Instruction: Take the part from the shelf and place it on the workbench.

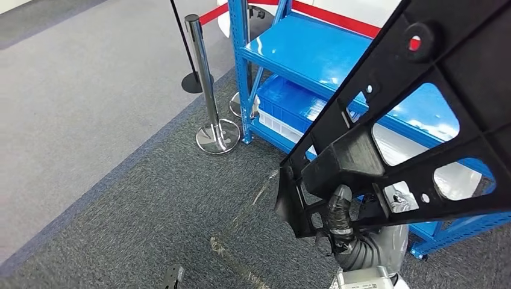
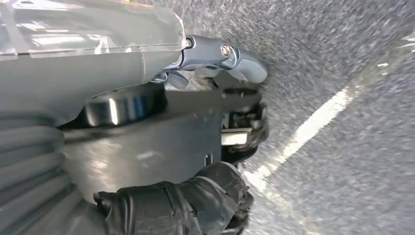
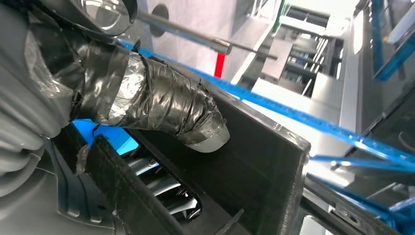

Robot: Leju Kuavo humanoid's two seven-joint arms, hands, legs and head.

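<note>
A large black plastic part (image 1: 422, 102) with open cut-outs and the red belt showing through one hole hangs in the air in front of the blue shelf (image 1: 313, 54), tilted up to the right. My right hand (image 1: 341, 212) grips its lower end from beneath. In the right wrist view the taped thumb (image 3: 164, 105) presses on the black part (image 3: 266, 166) and the fingers (image 3: 161, 183) curl inside its channel. My left hand (image 2: 215, 147) hangs over the grey carpet with a black plastic part between thumb and fingers.
The blue shelf holds a blue crate (image 1: 289, 102) on its lower level. A chrome stanchion (image 1: 208, 90) with a red belt (image 1: 337, 18) stands left of the shelf. Grey carpet (image 1: 150, 198) lies below, lighter floor (image 1: 78, 90) to the left.
</note>
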